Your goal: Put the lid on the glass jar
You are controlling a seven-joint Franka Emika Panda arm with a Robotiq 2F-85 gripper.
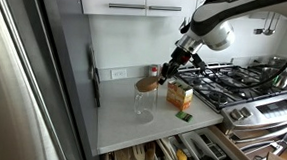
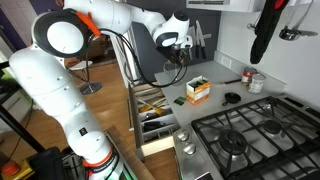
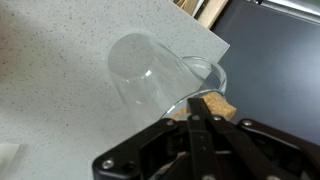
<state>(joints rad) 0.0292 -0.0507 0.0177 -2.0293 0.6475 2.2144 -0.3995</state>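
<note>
Low in the wrist view's centre, the shut pincer (image 3: 200,110) rests against the cork lid (image 3: 218,106), at the mouth of the glass jar (image 3: 150,72) standing on the speckled bench (image 3: 50,80).

The worktop (image 3: 50,70) is pale grey, flecked all over with fine darker speckles. The glass jar (image 3: 150,75) is clear and colourless, and the speckle shows through it. The lid (image 3: 212,105) is a warm tan brown with a grainy, cork-like mottling. The pincer (image 3: 198,122) is matt black. The arm (image 2: 60,95) is glossy white with black at some joints. A box (image 1: 180,93) is yellow-orange on its sides. The cabinets (image 1: 138,0) are plain white. The stove (image 1: 257,109) is silver-grey under black grates (image 1: 228,83). A hanging mitt (image 2: 265,35) is black, with red at its top end.
</note>
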